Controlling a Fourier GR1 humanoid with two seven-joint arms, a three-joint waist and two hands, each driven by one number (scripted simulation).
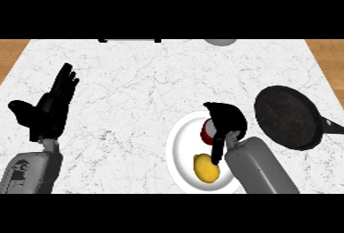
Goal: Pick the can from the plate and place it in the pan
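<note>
A white plate (181, 150) lies at the front centre of the marble counter. On it stands a red can (207, 132), mostly hidden by my right hand (227, 119), whose fingers curl over and around it. A yellow lemon-like fruit (205, 168) lies on the plate's near part. The black pan (287, 116) sits just right of the plate, its handle (332, 125) pointing right. My left hand (48, 108) rests open at the left, fingers up, far from everything.
A grey rounded object (220, 42) and a dark bar (129, 40) show at the counter's far edge. Wooden floor (13, 50) borders the counter at both far corners.
</note>
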